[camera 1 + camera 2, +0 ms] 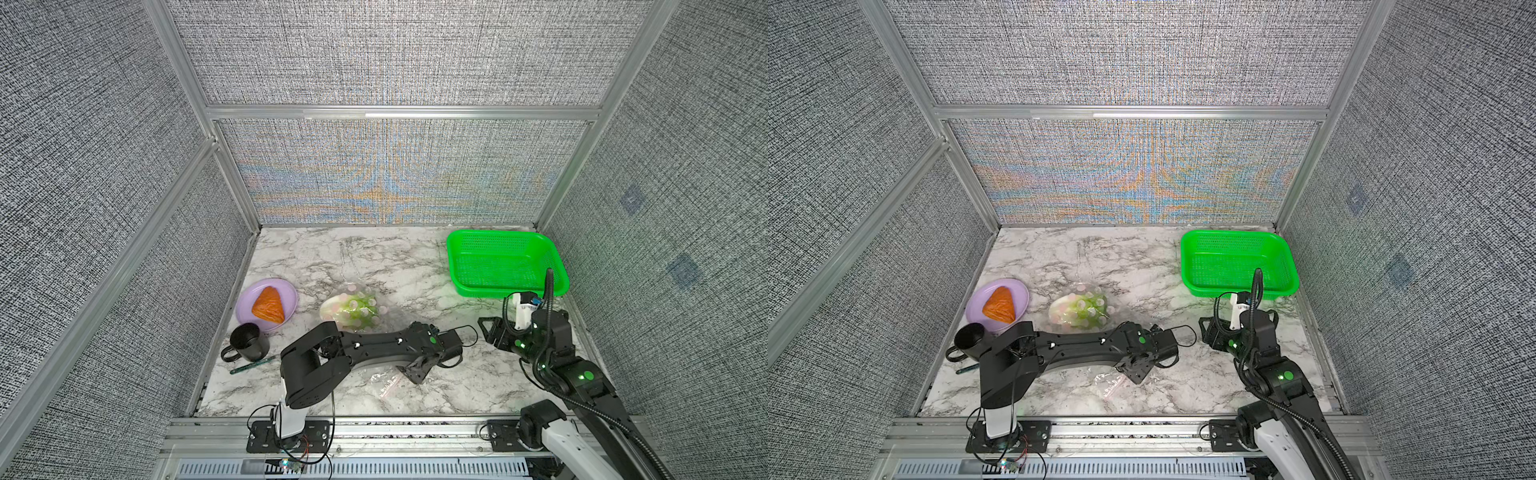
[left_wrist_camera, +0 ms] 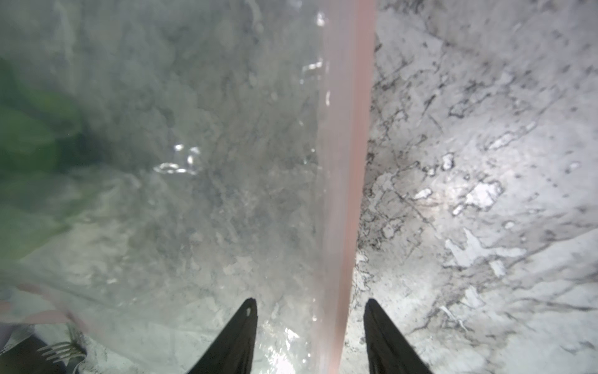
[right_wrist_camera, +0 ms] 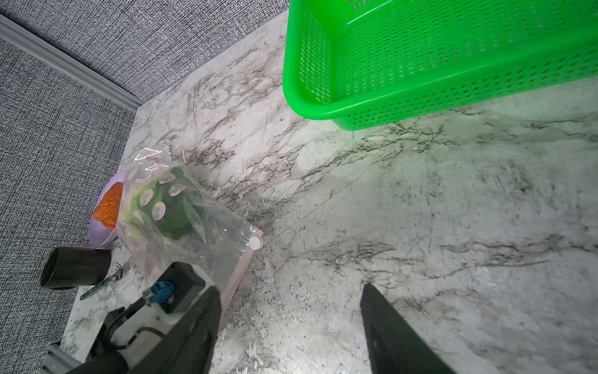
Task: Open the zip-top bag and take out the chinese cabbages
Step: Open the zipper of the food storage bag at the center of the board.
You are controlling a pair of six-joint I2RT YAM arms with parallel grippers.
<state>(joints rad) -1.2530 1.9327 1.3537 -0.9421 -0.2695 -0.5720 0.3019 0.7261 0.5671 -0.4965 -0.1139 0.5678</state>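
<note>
Left hand (image 2: 310, 304): fingers apart, astride the pink zip strip (image 2: 346, 162) of the bag (image 2: 194, 145) on the table (image 2: 485, 162). Cabbage (image 1: 353, 309): inside bag, near that hand. Right hand (image 3: 289, 288): fingers apart, empty, near basket (image 3: 323, 108).

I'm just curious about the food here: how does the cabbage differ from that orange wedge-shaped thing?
The cabbage sits inside the clear dotted zip-top bag, while the orange wedge lies bare on a purple plate. The cabbage is oval, white at one end and leafy green at the other; the orange wedge is triangular and orange all over. The bagged cabbage rests on the marble table, to the right of the plate.
</note>
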